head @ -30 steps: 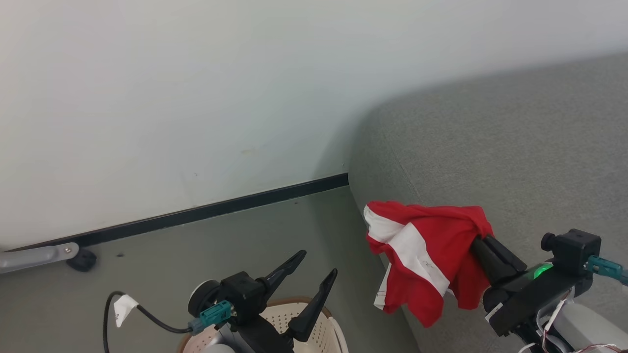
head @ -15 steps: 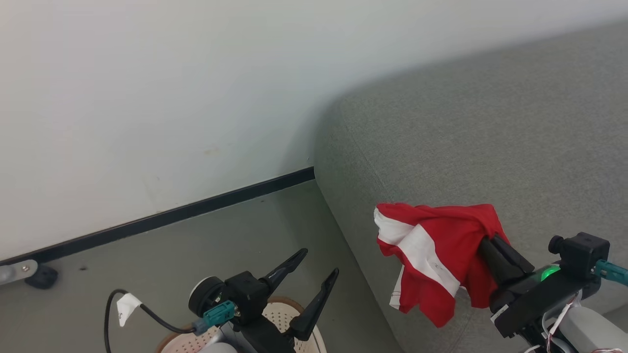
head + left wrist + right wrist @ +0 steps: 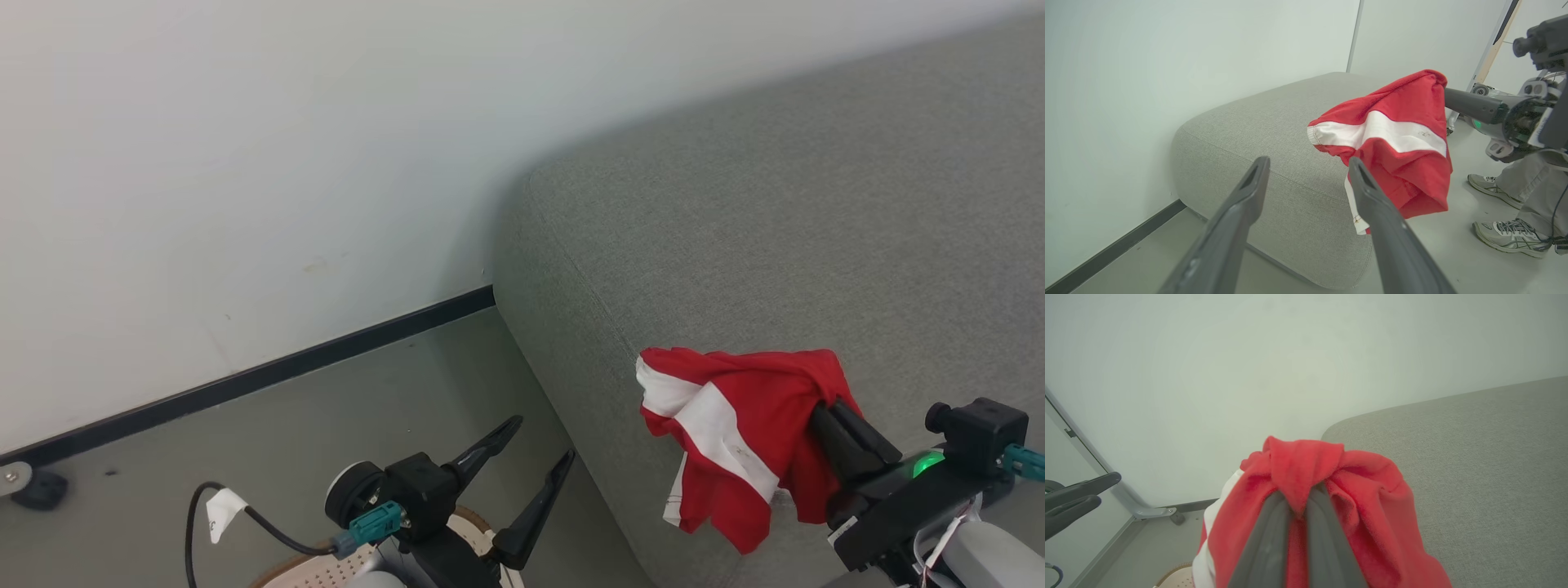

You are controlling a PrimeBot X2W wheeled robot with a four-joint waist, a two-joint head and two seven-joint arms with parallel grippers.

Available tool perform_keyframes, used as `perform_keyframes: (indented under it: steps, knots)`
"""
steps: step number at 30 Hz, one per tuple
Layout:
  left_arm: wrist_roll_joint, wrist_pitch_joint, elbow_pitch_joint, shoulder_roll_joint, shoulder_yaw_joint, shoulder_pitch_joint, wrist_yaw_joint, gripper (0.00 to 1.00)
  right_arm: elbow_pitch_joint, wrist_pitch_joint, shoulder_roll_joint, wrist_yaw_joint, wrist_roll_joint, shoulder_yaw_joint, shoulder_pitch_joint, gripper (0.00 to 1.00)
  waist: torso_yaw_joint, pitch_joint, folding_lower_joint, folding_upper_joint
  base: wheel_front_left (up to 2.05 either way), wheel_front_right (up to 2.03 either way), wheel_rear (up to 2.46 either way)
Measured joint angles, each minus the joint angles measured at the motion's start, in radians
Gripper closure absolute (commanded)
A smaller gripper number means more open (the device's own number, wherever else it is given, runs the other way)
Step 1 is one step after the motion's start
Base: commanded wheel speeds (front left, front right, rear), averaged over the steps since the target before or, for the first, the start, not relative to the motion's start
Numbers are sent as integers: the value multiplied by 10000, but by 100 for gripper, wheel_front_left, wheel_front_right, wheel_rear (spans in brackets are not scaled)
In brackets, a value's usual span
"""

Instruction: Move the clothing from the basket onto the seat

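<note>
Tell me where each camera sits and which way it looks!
Head view: on the robot's head, looking down at the seat and wall; shows the open left claw and the right claw shut on the clothing.
Left wrist view: on the left arm, looking along the left claw at the seat and clothing; a person's shoes beyond.
Right wrist view: on the right arm, looking along the right claw, past the clothing, at the wall.
Shared: all see the clothing and seat.
</note>
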State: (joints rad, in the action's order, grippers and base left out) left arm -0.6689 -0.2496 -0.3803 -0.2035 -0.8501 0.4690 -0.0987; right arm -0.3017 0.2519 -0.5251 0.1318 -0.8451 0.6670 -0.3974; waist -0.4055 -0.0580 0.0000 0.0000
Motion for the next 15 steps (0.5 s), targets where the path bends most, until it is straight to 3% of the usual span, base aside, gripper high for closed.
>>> perform_keyframes:
  steps: [15]
  knots:
    - [125, 0, -29, 84, -82, 29, -82, 0, 362, 2, -646, 0, 19, -917, -484, 100, 127, -456, 0, 0, 0, 0, 0]
